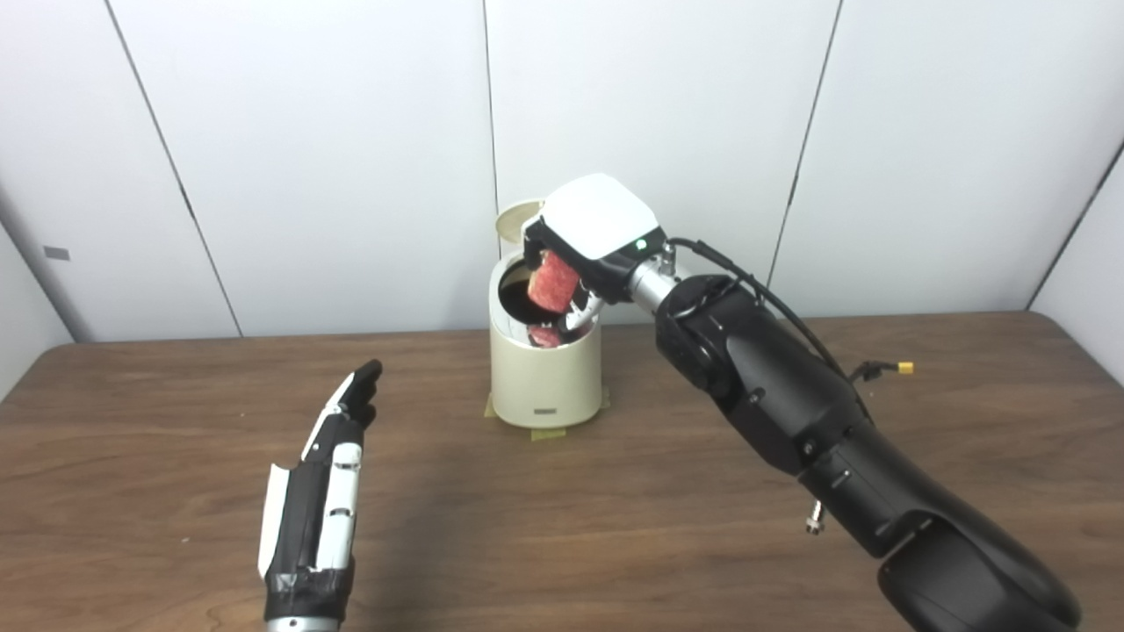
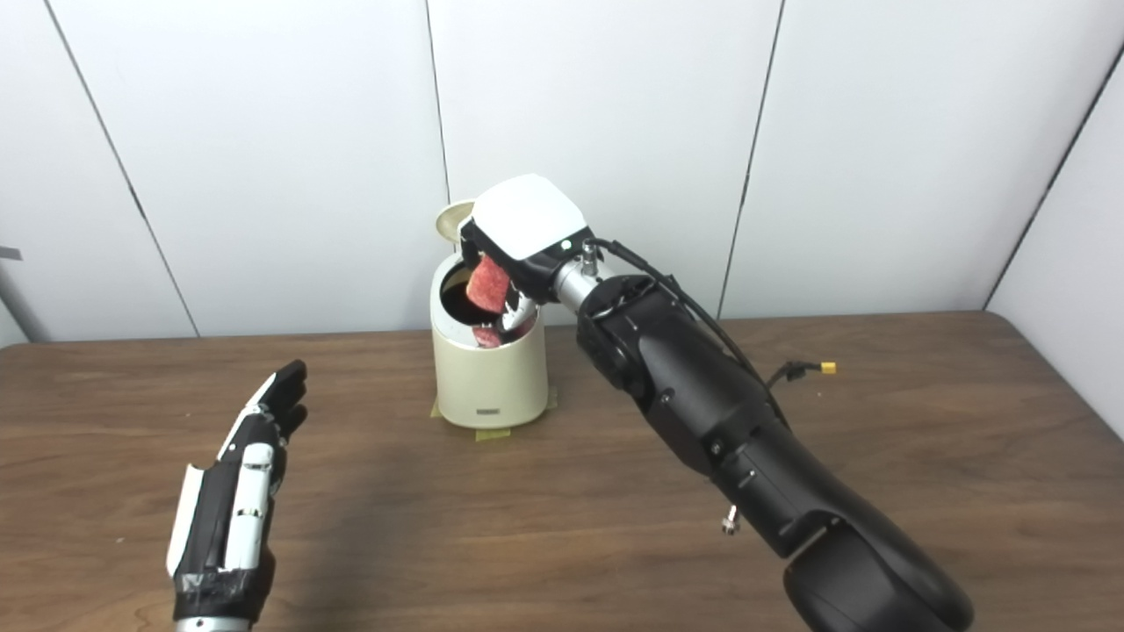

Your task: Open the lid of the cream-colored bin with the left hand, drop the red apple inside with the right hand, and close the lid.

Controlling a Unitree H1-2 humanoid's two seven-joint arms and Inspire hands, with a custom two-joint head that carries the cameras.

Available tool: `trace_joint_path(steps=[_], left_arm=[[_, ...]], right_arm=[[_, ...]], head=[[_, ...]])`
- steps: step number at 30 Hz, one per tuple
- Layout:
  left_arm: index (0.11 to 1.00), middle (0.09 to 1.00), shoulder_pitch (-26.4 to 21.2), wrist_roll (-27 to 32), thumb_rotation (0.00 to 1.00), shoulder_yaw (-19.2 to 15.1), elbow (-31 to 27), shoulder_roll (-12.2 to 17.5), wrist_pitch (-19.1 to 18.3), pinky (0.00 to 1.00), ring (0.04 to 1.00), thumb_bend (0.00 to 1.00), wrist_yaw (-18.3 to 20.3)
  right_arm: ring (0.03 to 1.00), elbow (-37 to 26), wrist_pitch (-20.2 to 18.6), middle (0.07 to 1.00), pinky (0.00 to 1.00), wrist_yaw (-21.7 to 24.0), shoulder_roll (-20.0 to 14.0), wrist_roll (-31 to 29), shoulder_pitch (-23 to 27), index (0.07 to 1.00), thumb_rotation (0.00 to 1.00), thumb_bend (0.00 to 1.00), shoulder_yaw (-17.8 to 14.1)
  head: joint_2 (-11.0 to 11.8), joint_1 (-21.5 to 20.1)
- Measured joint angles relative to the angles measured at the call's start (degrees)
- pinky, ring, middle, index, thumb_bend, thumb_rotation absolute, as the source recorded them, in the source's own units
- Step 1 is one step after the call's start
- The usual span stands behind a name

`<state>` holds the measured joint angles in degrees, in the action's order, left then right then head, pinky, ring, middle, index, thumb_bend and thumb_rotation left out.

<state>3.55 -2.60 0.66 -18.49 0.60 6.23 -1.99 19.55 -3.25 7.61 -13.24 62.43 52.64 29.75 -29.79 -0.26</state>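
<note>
Left hand nearest, above wooden surface, fingers extended and apart, holding nothing; well apart from bin, which stands ahead and to its right. Right arm runs diagonally from lower right toward bin. Right hand over bin mouth, fingers wrapped around red apple; apple just above opening, tilted. Second reddish patch visible under hand at rim; cannot tell what. Cream-colored bin upright below right hand, on tape patches. Lid raised upright behind right hand.
</note>
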Motion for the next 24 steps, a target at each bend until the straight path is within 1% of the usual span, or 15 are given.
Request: trace_joint_path(steps=[6,11,13,19,24], left_arm=[[0.898,0.941,0.0,-0.06,0.92,0.0,-0.02,0.0,-0.45,0.96,0.961,0.22,0.0],[0.903,0.947,0.0,-0.06,0.93,0.04,-0.02,0.0,-0.45,0.97,0.965,0.22,0.02],[0.904,0.947,0.0,-0.06,0.94,0.08,-0.04,0.0,-0.46,0.97,0.968,0.22,0.02],[0.901,0.948,0.0,-0.06,0.94,0.18,-0.05,-0.02,-0.46,0.98,0.969,0.21,0.01],[0.907,0.946,0.0,-0.39,0.95,0.23,-0.04,-0.01,-0.46,0.96,0.963,0.21,0.01]], right_arm=[[0.529,-0.18,-0.24,0.641,0.41,0.27,0.01,0.03,0.0,0.55,0.11,1.0,-0.01],[0.542,-0.19,-0.35,0.657,0.42,0.23,0.01,0.03,0.0,0.557,0.11,1.0,0.0],[0.547,-0.19,-0.34,0.666,0.42,0.17,0.01,0.03,-0.01,0.571,0.12,1.0,0.0],[0.582,-0.06,-0.09,0.725,0.45,-1.13,-0.04,0.08,-0.18,0.674,0.13,1.0,0.07],[0.59,0.86,1.05,0.754,0.45,-3.97,-0.04,0.14,-0.26,0.724,0.14,1.0,0.19]], head=[[0.0,0.0],[0.0,0.09],[0.0,0.09],[0.0,0.18],[-0.09,0.18]])
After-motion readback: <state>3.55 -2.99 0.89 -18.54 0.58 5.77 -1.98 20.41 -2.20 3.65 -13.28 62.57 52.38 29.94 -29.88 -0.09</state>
